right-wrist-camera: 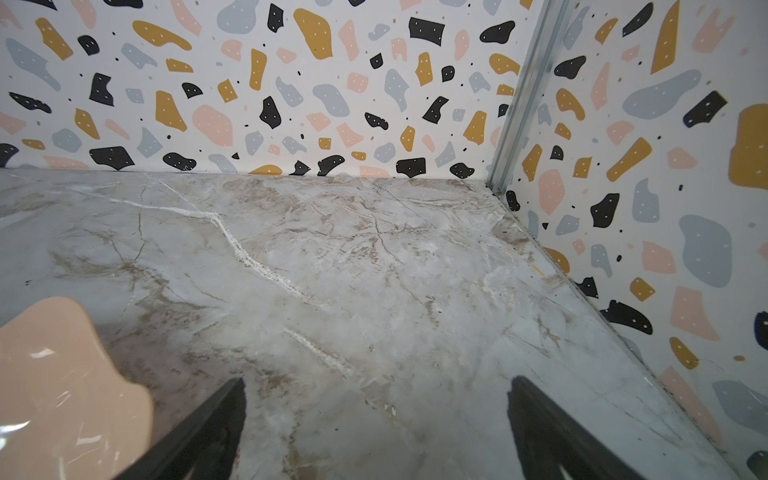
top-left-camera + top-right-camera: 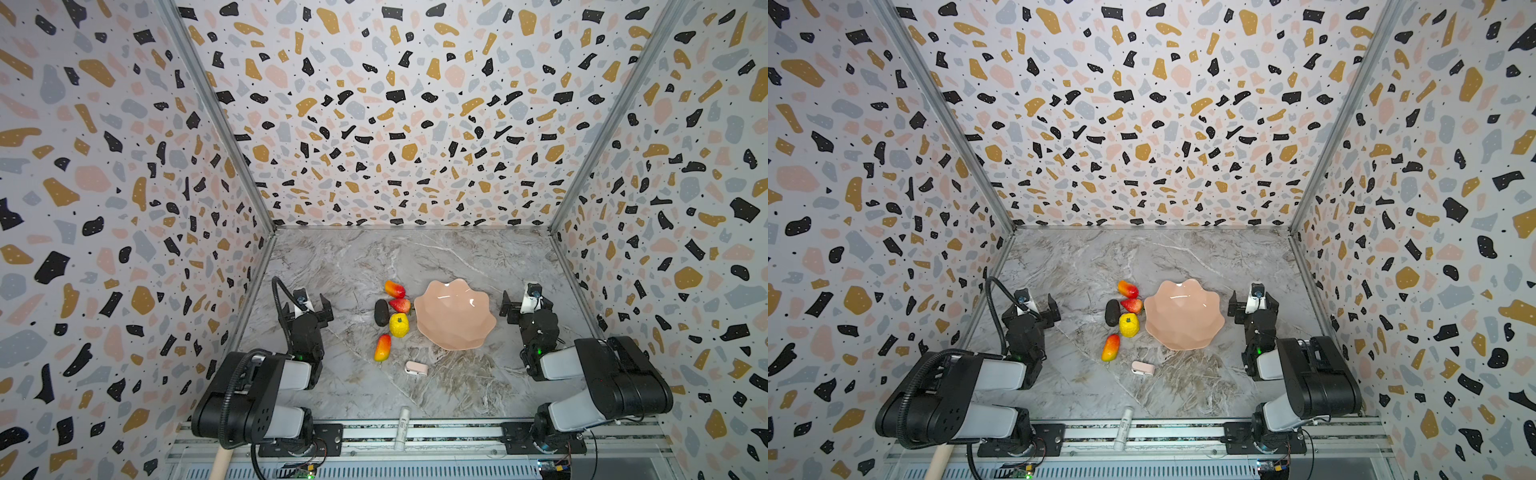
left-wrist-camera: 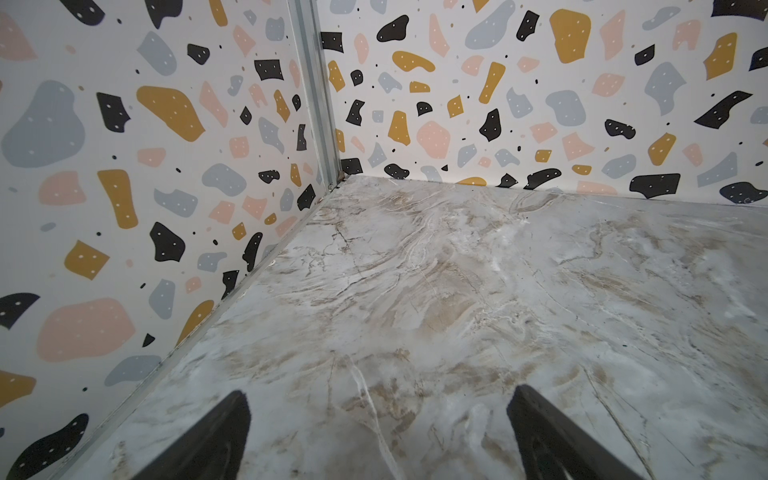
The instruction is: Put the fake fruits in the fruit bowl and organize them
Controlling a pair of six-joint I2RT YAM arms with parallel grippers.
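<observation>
The peach-pink fruit bowl (image 2: 455, 320) (image 2: 1183, 322) sits empty in both top views. Just left of it the fake fruits lie on the marble: a red-yellow mango (image 2: 395, 289), a strawberry (image 2: 400, 305), a black oval (image 2: 381, 312), a bumpy yellow citrus (image 2: 399, 324) and a second mango (image 2: 382, 347). My left gripper (image 2: 306, 309) (image 3: 378, 411) stands open, well left of the fruits, over bare marble. My right gripper (image 2: 525, 306) (image 1: 376, 403) is open too, just right of the bowl. The bowl's rim (image 1: 62, 374) shows in the right wrist view.
A small pale pink clip (image 2: 416, 368) lies in front of the fruits. A white tube (image 2: 403, 428) rests at the front rail. Patterned walls close in the left, right and back sides.
</observation>
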